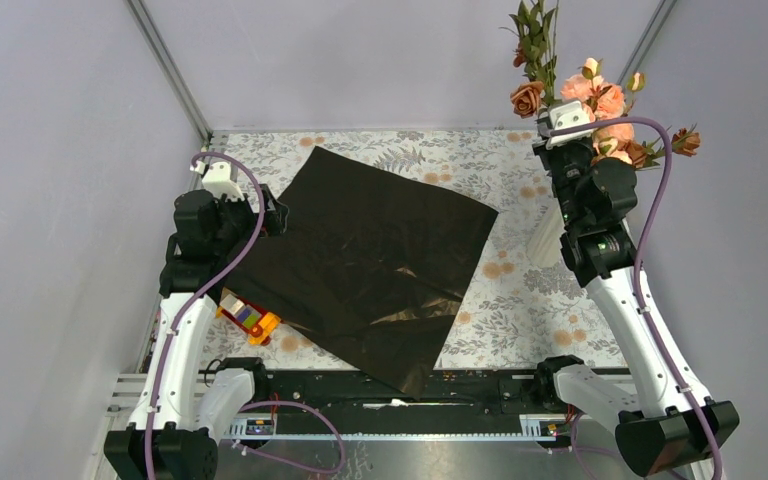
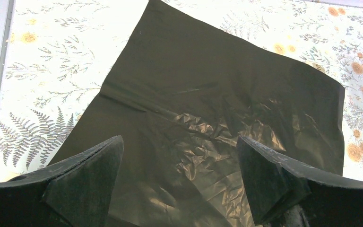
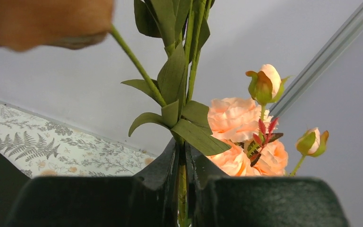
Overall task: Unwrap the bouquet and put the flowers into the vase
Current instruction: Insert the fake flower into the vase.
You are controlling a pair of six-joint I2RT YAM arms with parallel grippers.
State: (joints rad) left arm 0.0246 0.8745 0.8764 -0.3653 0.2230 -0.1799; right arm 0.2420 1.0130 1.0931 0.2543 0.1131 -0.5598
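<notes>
Left hand (image 2: 179,144) hangs spread wide and empty over the black paper (image 1: 370,260), which lies opened out flat on the table (image 1: 530,300) right beneath its fingers, with no flowers left in it. On the near side of that hand, at the paper's edge, sits a toy car (image 1: 250,321), which has no part in this. So the unwrapping looks done to me.

Across the table, the right hand (image 3: 183,158) is raised, pressed nearly together and pinching the green stems of the flowers (image 3: 238,120). Their blooms and leaves stand up above its fingers. The vase (image 1: 545,238) stands on the table below that hand, half hidden by the arm. Whether the stem ends have reached its mouth I cannot tell. I'd judge that lowering them in and letting go is what remains.
</notes>
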